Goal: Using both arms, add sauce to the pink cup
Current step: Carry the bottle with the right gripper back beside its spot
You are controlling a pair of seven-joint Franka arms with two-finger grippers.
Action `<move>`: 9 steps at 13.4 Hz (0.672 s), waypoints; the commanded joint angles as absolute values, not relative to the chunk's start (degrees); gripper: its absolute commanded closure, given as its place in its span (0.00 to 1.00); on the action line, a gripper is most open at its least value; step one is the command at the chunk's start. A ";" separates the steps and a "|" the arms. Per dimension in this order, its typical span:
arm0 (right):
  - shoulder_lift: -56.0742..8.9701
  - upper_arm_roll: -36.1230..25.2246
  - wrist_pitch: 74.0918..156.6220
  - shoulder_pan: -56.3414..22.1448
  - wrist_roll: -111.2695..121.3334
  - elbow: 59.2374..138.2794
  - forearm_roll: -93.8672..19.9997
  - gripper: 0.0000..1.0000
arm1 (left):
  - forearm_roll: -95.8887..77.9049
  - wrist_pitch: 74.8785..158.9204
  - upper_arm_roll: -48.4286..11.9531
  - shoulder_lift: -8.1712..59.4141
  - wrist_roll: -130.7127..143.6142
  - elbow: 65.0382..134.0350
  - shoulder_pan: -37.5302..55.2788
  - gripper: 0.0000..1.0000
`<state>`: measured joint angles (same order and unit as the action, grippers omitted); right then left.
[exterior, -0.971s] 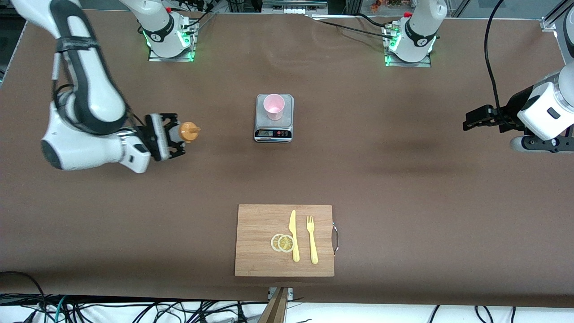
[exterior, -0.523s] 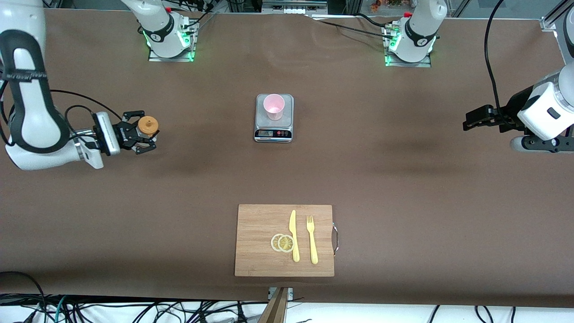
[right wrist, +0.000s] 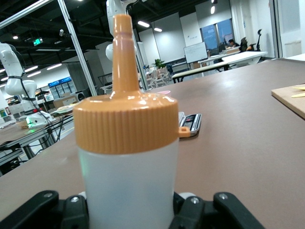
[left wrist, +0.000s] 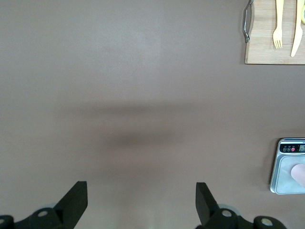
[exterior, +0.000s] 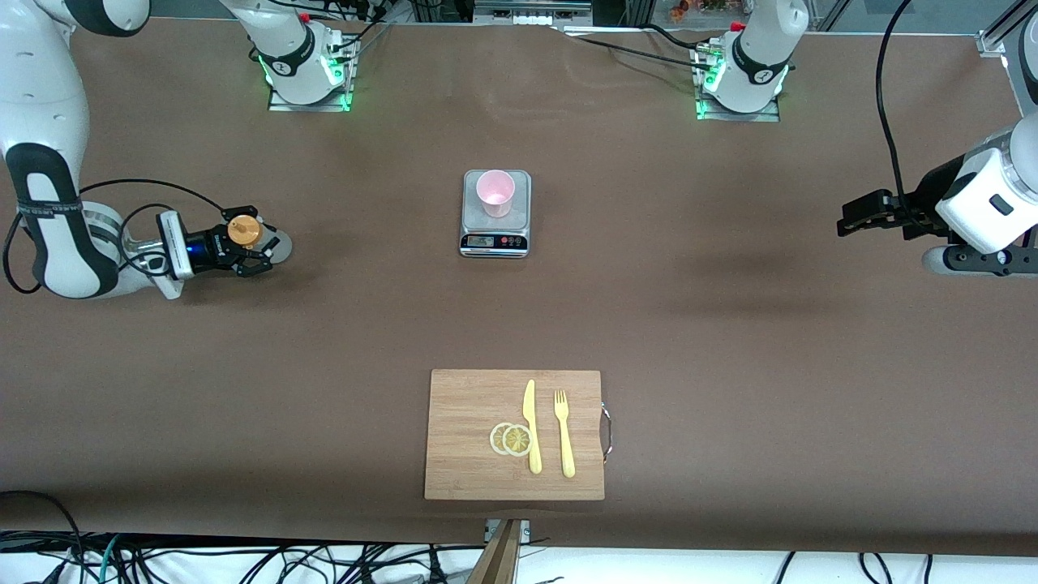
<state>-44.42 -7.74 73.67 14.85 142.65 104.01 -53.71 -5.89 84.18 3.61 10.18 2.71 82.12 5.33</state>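
Sauce [exterior: 246, 233]: whitish bottle, orange nozzle cap, upright, nozzle skyward; gripped by right claw [exterior: 243, 243]. Left claw [exterior: 845, 221]: agape, waiting.

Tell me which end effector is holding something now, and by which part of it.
The right end effector holds the sauce bottle upright by its whitish body, below the orange cap. The left end effector is open and holds nothing.

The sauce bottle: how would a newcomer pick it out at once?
Go to the right arm's end of the brown table. There the right gripper holds the sauce bottle upright between its fingers. It is whitish, with the only orange nozzle cap here.
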 commanded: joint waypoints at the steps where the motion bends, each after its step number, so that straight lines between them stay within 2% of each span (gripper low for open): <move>1: -46.57 -8.17 71.63 15.55 144.13 100.99 -55.28 0.94 | -5.63 83.23 3.87 10.99 1.67 80.25 5.63 0.00; 3: -47.46 -8.26 71.46 15.56 145.63 100.20 -55.28 0.89 | -5.63 83.23 3.87 11.68 1.84 78.93 5.63 0.00; 4: -47.72 -8.26 71.46 15.56 145.63 100.02 -55.20 0.81 | -5.63 83.23 3.95 11.78 1.85 78.66 5.63 0.00; 5: -47.99 -8.35 71.80 15.56 145.46 99.24 -54.93 0.61 | -5.63 83.15 3.87 11.78 1.93 78.58 5.63 0.00; 6: -48.25 -8.35 71.81 15.47 145.02 98.97 -54.76 0.18 | -5.63 83.14 3.87 11.78 1.85 78.57 5.63 0.00; 7: -48.34 -8.35 71.81 15.47 144.93 98.96 -54.58 0.00 | -5.63 83.14 3.87 11.78 1.85 78.57 5.63 0.00; 9: -48.25 -9.48 71.46 15.38 144.84 98.53 -54.41 0.00 | -5.63 83.23 3.87 11.78 1.85 78.57 5.63 0.00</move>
<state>-47.71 -8.46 73.51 14.91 144.99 100.13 -54.17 -5.89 84.18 3.61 10.48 2.71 80.92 5.33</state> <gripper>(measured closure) 0.383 0.000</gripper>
